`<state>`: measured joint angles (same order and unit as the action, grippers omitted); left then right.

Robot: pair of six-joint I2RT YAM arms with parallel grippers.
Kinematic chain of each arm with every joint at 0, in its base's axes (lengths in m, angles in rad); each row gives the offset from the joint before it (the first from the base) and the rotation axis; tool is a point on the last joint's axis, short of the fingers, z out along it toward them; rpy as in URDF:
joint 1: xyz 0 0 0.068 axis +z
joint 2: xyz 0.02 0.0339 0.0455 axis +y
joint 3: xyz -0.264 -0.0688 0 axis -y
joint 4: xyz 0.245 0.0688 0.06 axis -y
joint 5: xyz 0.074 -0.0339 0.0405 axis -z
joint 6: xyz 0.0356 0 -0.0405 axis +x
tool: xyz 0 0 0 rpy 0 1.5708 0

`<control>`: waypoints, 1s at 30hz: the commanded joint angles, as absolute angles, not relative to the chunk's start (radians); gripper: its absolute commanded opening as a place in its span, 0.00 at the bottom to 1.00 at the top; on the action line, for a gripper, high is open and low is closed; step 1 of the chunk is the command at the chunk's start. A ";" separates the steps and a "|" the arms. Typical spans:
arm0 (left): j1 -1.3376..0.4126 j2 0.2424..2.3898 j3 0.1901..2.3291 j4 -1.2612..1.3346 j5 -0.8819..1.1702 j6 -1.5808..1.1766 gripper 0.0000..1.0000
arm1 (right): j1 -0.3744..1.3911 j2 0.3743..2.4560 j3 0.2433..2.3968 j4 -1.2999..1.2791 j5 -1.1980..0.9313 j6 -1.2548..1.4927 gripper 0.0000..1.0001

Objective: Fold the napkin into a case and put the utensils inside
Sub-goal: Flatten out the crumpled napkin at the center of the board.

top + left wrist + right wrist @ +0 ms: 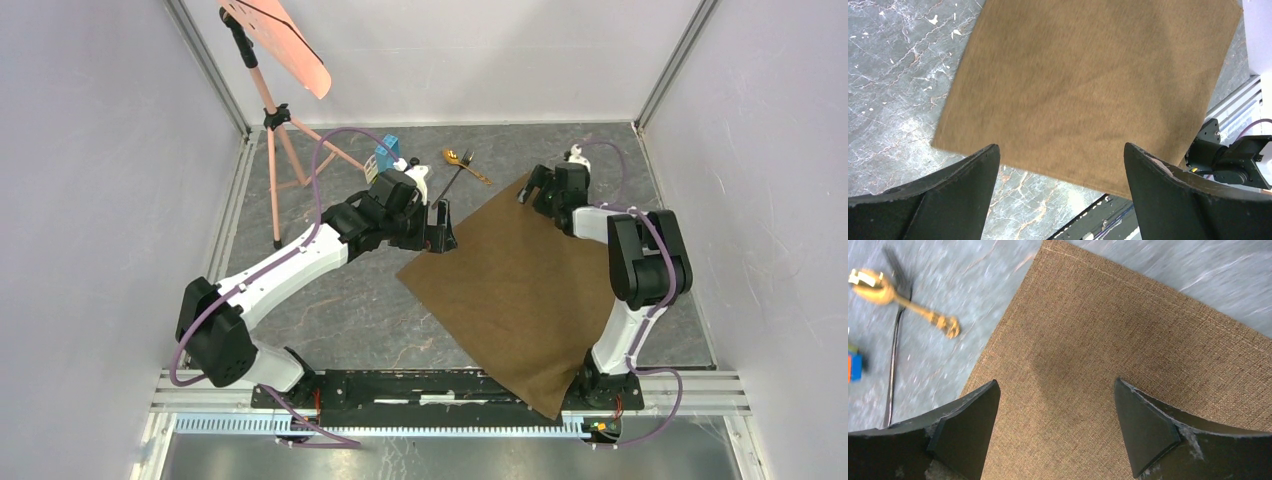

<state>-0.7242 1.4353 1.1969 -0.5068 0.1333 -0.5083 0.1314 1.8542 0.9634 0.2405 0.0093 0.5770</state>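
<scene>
The brown woven napkin [520, 285] lies flat and unfolded, turned like a diamond; its near corner reaches over the base rail. My left gripper [440, 235] hovers open at the napkin's left corner; in the left wrist view the cloth [1088, 85] lies beyond the spread fingers [968, 185]. My right gripper [535, 187] is open over the far corner, with cloth [1128, 355] under both fingers. The gold spoon [462, 160] and the thin dark fork [455, 178] lie crossed on the marble just beyond the napkin, also seen as spoon [903, 300] and fork [895, 340].
A pink tripod [275, 150] with a pink paddle on top stands at the back left. A blue block [388, 158] and a small white object [415, 172] sit beside the utensils; coloured blocks [854, 367] show at the right wrist view's left edge. The black base rail [450, 385] runs along the near edge.
</scene>
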 commanded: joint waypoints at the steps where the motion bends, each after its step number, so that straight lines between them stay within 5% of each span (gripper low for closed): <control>1: -0.723 1.442 1.248 -0.487 0.135 -0.515 1.00 | 0.089 1.960 1.013 0.214 0.093 0.605 0.92; 14: -0.723 1.459 1.254 -0.505 0.144 -0.529 1.00 | 0.094 2.082 1.312 0.170 -0.036 0.578 0.92; 20: -0.723 1.508 1.263 -0.489 0.183 -0.537 1.00 | 0.148 1.926 1.491 -0.233 0.040 0.309 0.94; 30: -0.722 1.449 1.232 -0.440 0.253 -0.544 1.00 | 0.145 1.528 0.966 -0.248 -0.069 0.293 0.95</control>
<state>-0.7242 1.5047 1.2282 -0.4915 0.1974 -0.5117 0.1963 1.5833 1.1336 -0.2024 -0.0570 0.3103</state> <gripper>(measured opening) 0.994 0.948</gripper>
